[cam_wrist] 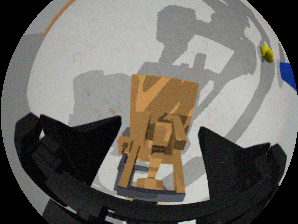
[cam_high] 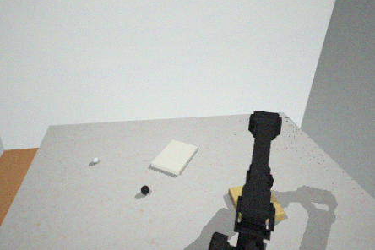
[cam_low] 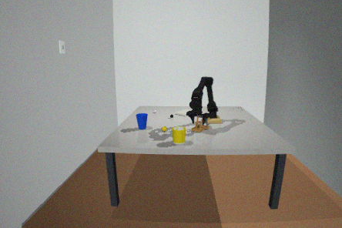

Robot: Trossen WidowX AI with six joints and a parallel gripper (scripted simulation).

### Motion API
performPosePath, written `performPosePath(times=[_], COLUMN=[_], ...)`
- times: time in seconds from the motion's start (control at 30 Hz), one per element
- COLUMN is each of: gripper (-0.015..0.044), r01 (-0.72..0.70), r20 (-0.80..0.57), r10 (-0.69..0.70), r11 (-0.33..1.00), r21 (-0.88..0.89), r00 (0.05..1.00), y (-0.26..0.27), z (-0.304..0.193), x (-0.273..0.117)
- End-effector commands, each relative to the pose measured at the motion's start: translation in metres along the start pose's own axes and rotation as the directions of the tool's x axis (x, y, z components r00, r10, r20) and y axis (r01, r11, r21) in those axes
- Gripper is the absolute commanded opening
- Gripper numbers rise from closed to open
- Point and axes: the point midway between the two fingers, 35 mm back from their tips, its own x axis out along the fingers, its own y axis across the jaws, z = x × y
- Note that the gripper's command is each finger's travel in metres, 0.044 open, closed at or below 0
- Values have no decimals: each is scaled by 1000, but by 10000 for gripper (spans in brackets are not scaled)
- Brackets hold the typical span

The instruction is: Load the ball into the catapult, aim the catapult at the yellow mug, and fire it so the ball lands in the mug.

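Observation:
The wooden catapult [cam_low: 200, 128] [cam_wrist: 165, 92] stands on the table below my gripper [cam_wrist: 161, 125], its flat base plate towards the top of the wrist view. My gripper is open, with its two black fingers apart on either side of the catapult frame and nothing held. The yellow ball [cam_low: 164, 129] [cam_wrist: 267, 53] lies on the table, off to the upper right in the wrist view. The yellow mug [cam_low: 179, 135] stands upright near the table's front edge in the exterior view. The top view shows neither catapult, yellow ball nor mug.
A blue cup [cam_low: 142, 121] [cam_wrist: 288, 75] stands beyond the yellow ball. A black ball [cam_high: 144, 189] [cam_low: 172, 115], a small white ball [cam_high: 95, 160] [cam_low: 155, 111] and a cream slab [cam_high: 174, 157] lie farther off. A tan block [cam_high: 236, 193] [cam_low: 214, 121] lies by the arm.

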Motion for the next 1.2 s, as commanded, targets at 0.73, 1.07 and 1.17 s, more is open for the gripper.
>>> performPosePath(times=[0.73,1.07,1.17], gripper=[309,300,300], r01=[0,33,37], r20=[44,44,40], r10=[-5,-55,-61], r11=[993,915,891], r21=[115,402,452], r00=[999,998,997], y=[-50,-193,-219], z=[8,-11,-21], x=[-100,-75,-70])
